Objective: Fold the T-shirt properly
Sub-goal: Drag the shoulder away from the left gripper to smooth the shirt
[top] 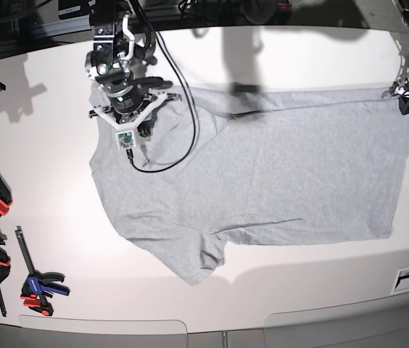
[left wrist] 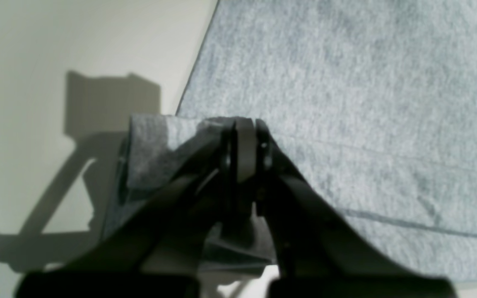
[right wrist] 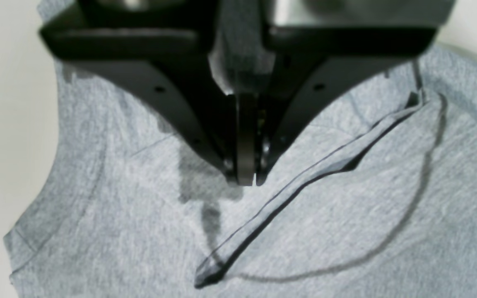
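Fingers, left gripper (left wrist: 244,124): pressed together, pinching a hem corner of the T-shirt (left wrist: 346,103); cloth spreads right and far of the tips.

Right wrist view: right gripper (right wrist: 246,182) fingers closed, tips held above the T-shirt (right wrist: 346,215) beside the collar; whether cloth is caught, cannot tell.

Base view: one T-shirt (top: 277,181), far edge lifted off the table (top: 52,217), long axis left–right, collar left. Two arms, one per end. Clamps (top: 38,286): several, left edge.
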